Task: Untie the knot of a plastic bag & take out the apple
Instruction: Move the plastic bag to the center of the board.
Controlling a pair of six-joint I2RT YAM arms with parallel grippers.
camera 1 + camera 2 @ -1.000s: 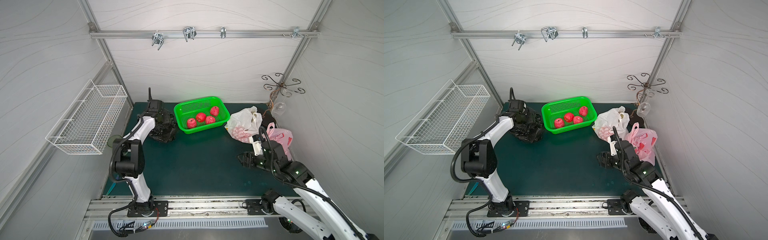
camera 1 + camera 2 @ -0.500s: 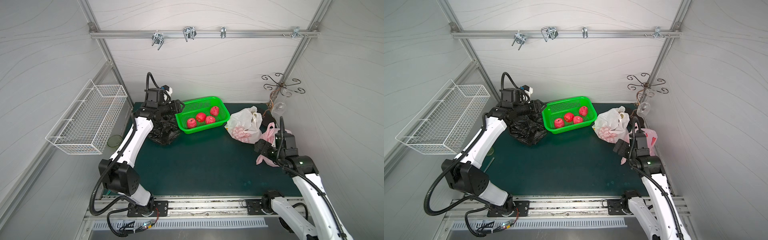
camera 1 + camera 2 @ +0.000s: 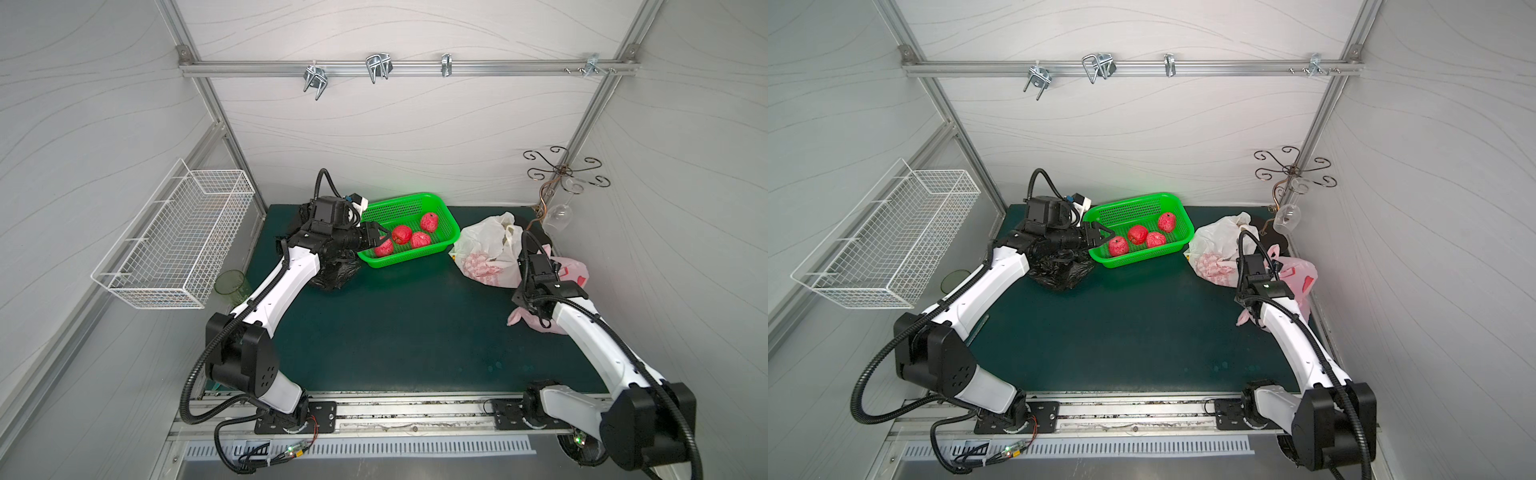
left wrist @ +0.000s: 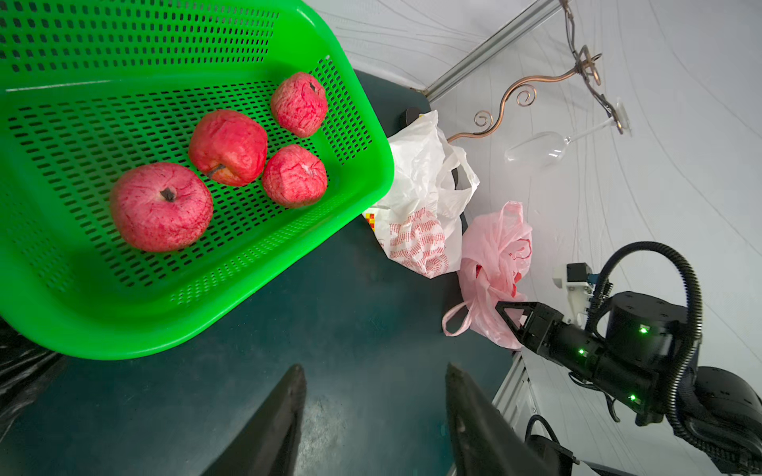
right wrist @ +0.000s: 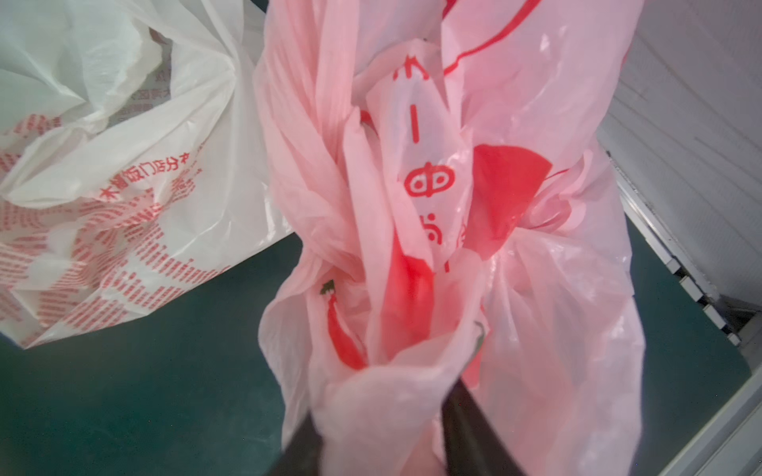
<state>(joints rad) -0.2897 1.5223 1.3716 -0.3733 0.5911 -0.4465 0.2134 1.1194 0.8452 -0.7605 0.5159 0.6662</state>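
Since a second ago both arms have reached out: the left one off the black bag (image 3: 332,276) toward the green basket (image 3: 399,199), the right one from the bare mat over to the pink bag (image 3: 575,272).

From above, in both top views, the basket sits at 12 o'clock on the dark mat with four red apples (image 3: 402,235) in it. The left gripper (image 3: 376,237) hangs over the basket's near corner, by the nearest apple. The black bag lies at 10 o'clock under that arm, a white bag (image 3: 484,245) at 2 o'clock, and the pink bag just beside it at 3 o'clock, against the wall. The right arm's wrist covers its own fingertips here. In a top view a pink flap (image 3: 1244,320) sticks out below the arm.

On the left wrist camera, the two dark fingers (image 4: 288,412) stand well apart over bare mat with nothing between them. The basket rim (image 4: 383,181) and its apples (image 4: 161,206) lie beyond. Farther off, the right gripper (image 4: 505,311) has its tips pressed into the pink bag (image 4: 495,255) beside a loose handle loop.

On the right wrist camera, the fingers (image 5: 466,420) are pinched narrow on a bunched fold of pink bag (image 5: 536,288). Its neck is twisted together above them. Red shows through the plastic, but I cannot tell print from fruit. The white bag (image 5: 123,165) touches it alongside.
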